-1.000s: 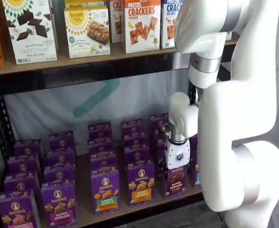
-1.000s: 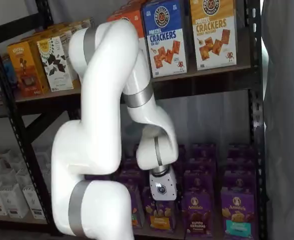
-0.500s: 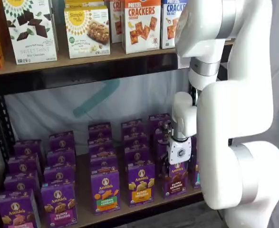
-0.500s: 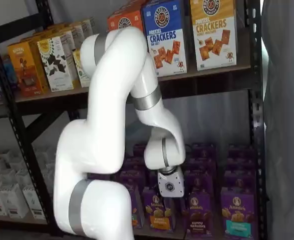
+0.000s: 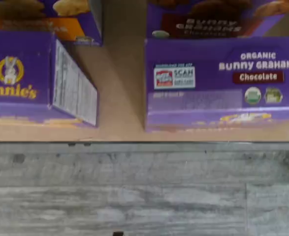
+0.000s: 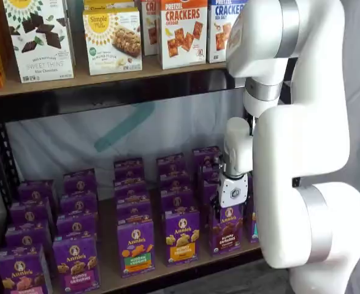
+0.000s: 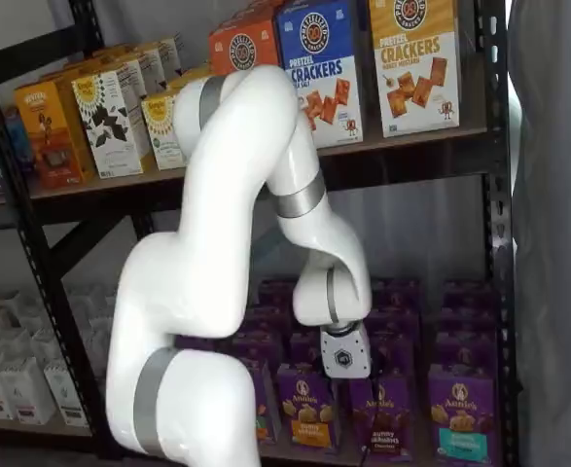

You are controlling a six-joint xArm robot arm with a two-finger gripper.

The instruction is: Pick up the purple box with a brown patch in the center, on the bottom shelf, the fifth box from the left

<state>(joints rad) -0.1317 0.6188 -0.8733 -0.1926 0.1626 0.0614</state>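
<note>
The purple box (image 6: pixel 225 233) with brown cookies in its centre stands upright in the front row of the bottom shelf (image 6: pixel 167 274). In one shelf view my gripper (image 6: pixel 232 206) hangs above and left of it; in the other its white body covers the box's upper edge. The black fingers are hard to make out against the cartons in either shelf view; the jaws stand open and grip nothing. The same box (image 7: pixel 382 416) sits just below and right of the gripper (image 7: pixel 355 376). The wrist view looks down on the box's top flap (image 5: pixel 223 81), which reads "Bunny Grahams Chocolate", at the shelf's front edge.
Rows of purple cartons fill the bottom shelf; one with a yellow-orange label (image 6: pixel 181 236) stands left of the target, also seen in the wrist view (image 5: pixel 21 81). A teal-label carton (image 7: pixel 460 418) stands to its right. The upper board (image 6: pixel 106 92) holds cracker boxes. The white arm (image 6: pixel 308 153) fronts the rack's right side.
In both shelf views the gripper has drifted right and a little up, from near the orange-label carton toward the brown-patch box. No box has moved.
</note>
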